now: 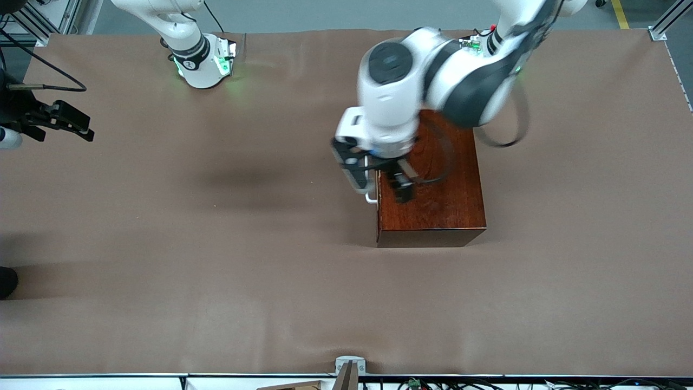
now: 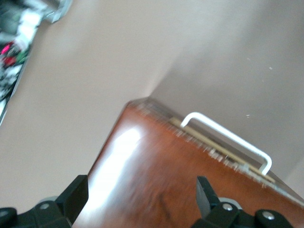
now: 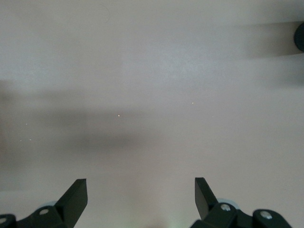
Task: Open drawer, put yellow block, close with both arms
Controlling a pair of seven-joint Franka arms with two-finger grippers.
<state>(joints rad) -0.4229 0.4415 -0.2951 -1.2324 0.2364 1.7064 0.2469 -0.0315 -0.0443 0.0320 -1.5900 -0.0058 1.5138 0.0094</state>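
The dark reddish-brown box (image 1: pixel 449 200) stands toward the left arm's end of the table. Its drawer is pushed in. Only the white bar handle (image 1: pixel 371 196) shows, on the box's face toward the right arm's end. The left wrist view shows the box top (image 2: pixel 166 180) and the handle (image 2: pixel 228 137). My left gripper (image 1: pixel 379 180) is open and empty over the box's top edge above the handle, also in its own view (image 2: pixel 141 197). My right gripper (image 1: pixel 76 124) is open and empty over bare table at the right arm's end, also in its own view (image 3: pixel 141 194). The yellow block is out of view.
Brown cloth (image 1: pixel 216 244) covers the table. A metal bracket (image 1: pixel 349 367) sits at the edge nearest the front camera. A dark object (image 1: pixel 6 281) pokes in at the right arm's end.
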